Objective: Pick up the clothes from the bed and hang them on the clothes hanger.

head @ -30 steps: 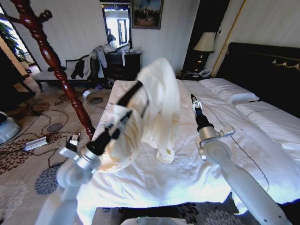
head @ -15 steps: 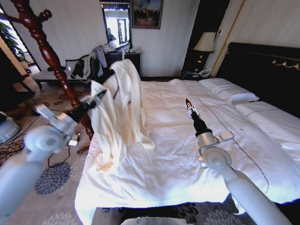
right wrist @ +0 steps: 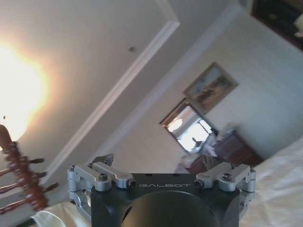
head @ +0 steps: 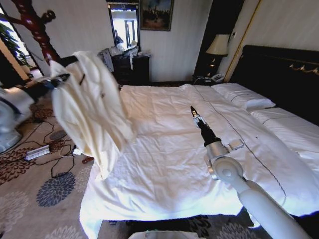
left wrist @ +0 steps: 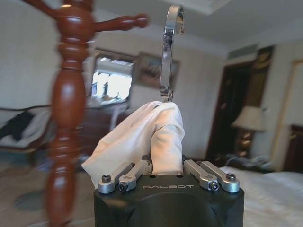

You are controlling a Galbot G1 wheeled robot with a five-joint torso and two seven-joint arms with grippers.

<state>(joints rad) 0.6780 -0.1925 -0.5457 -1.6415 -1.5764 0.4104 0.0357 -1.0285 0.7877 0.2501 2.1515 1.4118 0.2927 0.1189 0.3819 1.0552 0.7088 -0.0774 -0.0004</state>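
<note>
Head view: the left gripper [head: 61,78] is at 10 o'clock, off the bed's [head: 164,169] left edge, over the carpet [head: 30,194]. Half a second ago it was nearer the bed's corner; a second ago it was low in front of the robot, over the duvet. So the left arm has swung out to the left and up.

The shirt [head: 92,112] hangs from that gripper, clear of the bed, with its lower edge dangling over the mattress's left edge. It is draped on the hanger [head: 70,60], of which a short black end shows at the top of the cloth. The shirt now sits in front of the wooden stand [head: 37,27], at 11 o'clock; earlier it was to the right of the stand's post.

Left wrist view: the left gripper [left wrist: 166,165] is clamped on a bunch of shirt [left wrist: 142,137] cloth, with the fingers [left wrist: 135,170] drawn in on either side of it. The hanger's silver hook [left wrist: 169,52] stands upright above the cloth. The stand [left wrist: 68,109] is just beside it, not touching; its pegs are at about hook height.

The right gripper [head: 193,111] hovers over the middle of the bed, holding nothing. It has moved slightly back and to the left since the earlier frames. Right wrist view: its fingers [right wrist: 104,160] are spread wide, pointing at the ceiling [right wrist: 94,61].
</note>
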